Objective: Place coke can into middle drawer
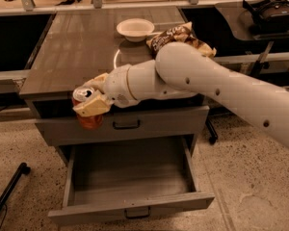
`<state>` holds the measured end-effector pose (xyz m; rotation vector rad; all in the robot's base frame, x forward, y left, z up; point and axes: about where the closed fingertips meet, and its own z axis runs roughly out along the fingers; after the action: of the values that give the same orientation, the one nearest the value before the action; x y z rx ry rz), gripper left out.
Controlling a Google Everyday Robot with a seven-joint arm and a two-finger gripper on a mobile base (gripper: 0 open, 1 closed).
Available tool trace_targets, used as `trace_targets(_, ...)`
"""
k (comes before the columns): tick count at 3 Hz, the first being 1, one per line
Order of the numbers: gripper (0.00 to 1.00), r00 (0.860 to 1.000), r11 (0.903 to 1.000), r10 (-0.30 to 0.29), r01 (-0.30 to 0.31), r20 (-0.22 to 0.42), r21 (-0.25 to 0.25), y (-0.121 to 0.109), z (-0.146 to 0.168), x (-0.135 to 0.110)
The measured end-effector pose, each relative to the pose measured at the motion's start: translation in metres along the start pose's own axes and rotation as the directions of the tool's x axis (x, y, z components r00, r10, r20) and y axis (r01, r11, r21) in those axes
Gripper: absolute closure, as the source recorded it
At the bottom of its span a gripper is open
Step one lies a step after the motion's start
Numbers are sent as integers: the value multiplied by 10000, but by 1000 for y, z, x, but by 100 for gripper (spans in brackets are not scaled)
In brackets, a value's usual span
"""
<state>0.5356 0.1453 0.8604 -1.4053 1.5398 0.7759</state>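
Observation:
My gripper (pixel 89 106) is shut on the coke can (pixel 88 110), a red-orange can with a silver top. It holds the can upright in the air, off the front left edge of the cabinet top, in front of the shut upper drawer (pixel 125 125). The middle drawer (pixel 130 177) stands pulled open below, wide and shallow, with a dark handle on its front. Nothing shows inside it. The can hangs above the drawer's left rear part.
A white bowl (pixel 135 29) and a yellow-brown chip bag (pixel 180 37) lie at the back of the cabinet top (pixel 67 52). My arm (pixel 216 90) reaches across the cabinet's right side. A dark bar (pixel 7 191) lies on the floor at lower left.

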Motion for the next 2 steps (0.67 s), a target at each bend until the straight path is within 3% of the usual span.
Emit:
trace_targets(1, 100, 9994, 9992, 343, -343, 5, 184, 15, 10, 46)
trace_targets(2, 100, 9994, 9992, 343, -343, 5, 184, 15, 10, 46)
